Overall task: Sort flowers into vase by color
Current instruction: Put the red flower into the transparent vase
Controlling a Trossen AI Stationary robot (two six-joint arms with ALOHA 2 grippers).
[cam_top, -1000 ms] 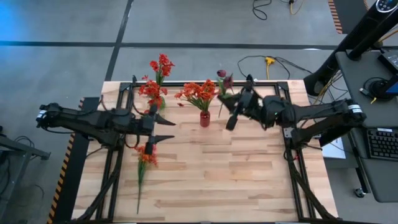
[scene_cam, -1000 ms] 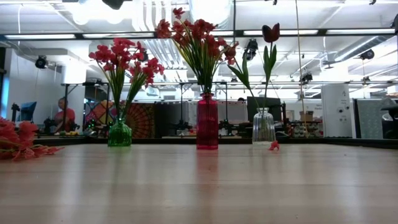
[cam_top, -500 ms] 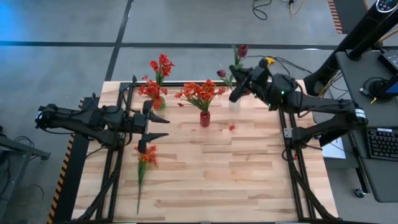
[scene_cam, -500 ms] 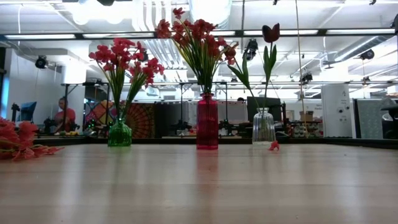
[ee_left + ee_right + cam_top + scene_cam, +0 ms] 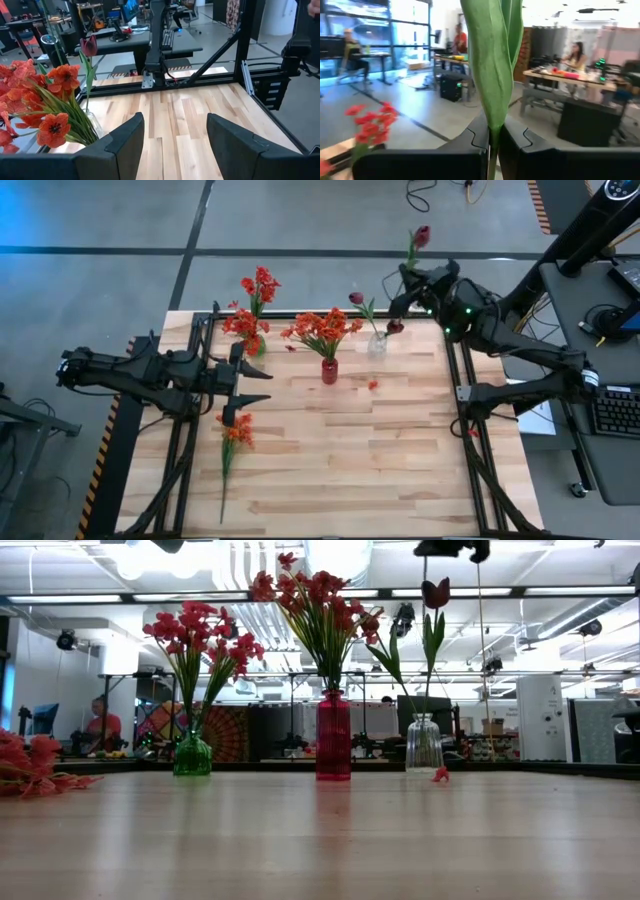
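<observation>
The right gripper (image 5: 412, 272) pinches a maroon tulip (image 5: 421, 235) upright, with the clear vase (image 5: 377, 345) below it. Next, lower the stem in. The left gripper (image 5: 262, 385) waits spread.

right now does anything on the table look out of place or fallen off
Yes. A small red petal-like bit lies loose on the table in front of the clear vase, apparently shed from a bloom. One orange-red flower also lies flat near the table's left side, not in any vase.
</observation>
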